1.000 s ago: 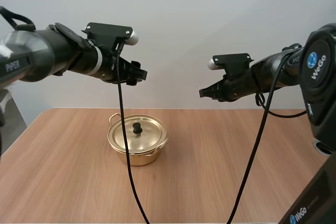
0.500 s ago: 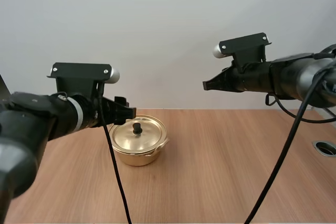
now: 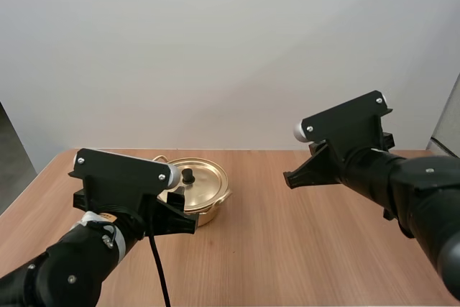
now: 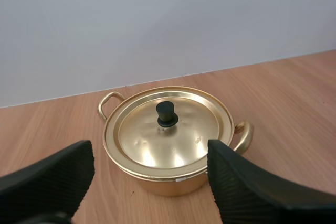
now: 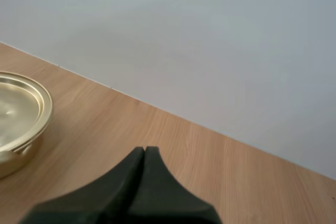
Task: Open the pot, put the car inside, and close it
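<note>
A gold pot [image 3: 205, 193] with its lid [image 4: 168, 129] on and a black knob [image 3: 187, 175] stands on the wooden table [image 3: 287, 249], left of the middle. My left gripper [image 3: 181, 213] hovers low just in front of the pot. In the left wrist view it [image 4: 149, 153] is open, its ribbed fingers [image 4: 50, 179] spread narrower than the pot [image 4: 173, 174], which sits beyond the tips. My right gripper [image 3: 288, 178] hangs above the table to the right of the pot. Seen from the right wrist, it [image 5: 145, 151] is shut on nothing, with the pot's rim [image 5: 23, 111] off to its side.
Bare wood [image 5: 173, 140] stretches from the pot to the table's right end. A plain pale wall [image 3: 230, 55] stands behind the far edge.
Both arms have drawn nearer the camera. My left gripper sank from above the pot to somewhat above lid height in front of it. The pot has not moved.
</note>
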You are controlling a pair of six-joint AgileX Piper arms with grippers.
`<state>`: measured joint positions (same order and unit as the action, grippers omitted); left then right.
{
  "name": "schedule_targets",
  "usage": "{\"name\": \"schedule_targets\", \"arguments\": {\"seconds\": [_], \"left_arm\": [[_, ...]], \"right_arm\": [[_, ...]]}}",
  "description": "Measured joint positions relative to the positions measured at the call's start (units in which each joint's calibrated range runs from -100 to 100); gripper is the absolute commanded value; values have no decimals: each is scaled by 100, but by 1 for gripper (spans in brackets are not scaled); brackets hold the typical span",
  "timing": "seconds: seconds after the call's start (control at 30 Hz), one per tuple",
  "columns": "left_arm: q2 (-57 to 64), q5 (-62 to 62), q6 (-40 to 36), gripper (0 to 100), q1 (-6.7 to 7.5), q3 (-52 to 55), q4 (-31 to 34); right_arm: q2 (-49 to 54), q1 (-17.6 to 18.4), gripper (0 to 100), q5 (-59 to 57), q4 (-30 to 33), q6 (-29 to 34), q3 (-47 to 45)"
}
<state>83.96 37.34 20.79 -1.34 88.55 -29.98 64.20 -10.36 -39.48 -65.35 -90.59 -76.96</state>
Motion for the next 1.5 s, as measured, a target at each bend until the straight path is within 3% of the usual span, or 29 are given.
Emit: {"name": "schedule_targets", "arguments": {"seconds": [0.3, 0.57, 0.73, 0.9, 1.0, 1.17, 1.33, 1.47, 1.5], "left_arm": [[1234, 205, -1371, 100, 0, 0, 1546], [1234, -18, -2551, 100, 0, 62, 2830], [1234, -641, -3258, 100, 0, 724, 3122], [1234, -1256, -3454, 100, 0, 1145, 3274], [1234, -1216, -3454, 100, 0, 1145, 3274], [1259, -1157, -3454, 100, 0, 1145, 3274], [1259, -1145, -3454, 48, 0, 1145, 3274], [1259, -1145, -3457, 0, 0, 1145, 3274], [1259, -1145, -3456, 0, 0, 1145, 3274]], "right_arm": [[1319, 0, 0, 33, 1313, 1323, -1020], [1336, 0, 0, 57, 1416, 2336, -1726], [1501, 104, 0, 471, 1492, 2395, -2085], [2383, 553, 0, 1399, 1778, 2479, -2304], [2945, 784, 0, 1501, 2256, 2813, -2304], [3535, 838, 0, 2185, 2905, 3528, -2304], [3580, 838, 0, 1830, 3731, 4278, -2304], [3580, 838, 0, 964, 4447, 4868, -2304], [3580, 838, 0, 864, 4621, 5027, -2304]]}}
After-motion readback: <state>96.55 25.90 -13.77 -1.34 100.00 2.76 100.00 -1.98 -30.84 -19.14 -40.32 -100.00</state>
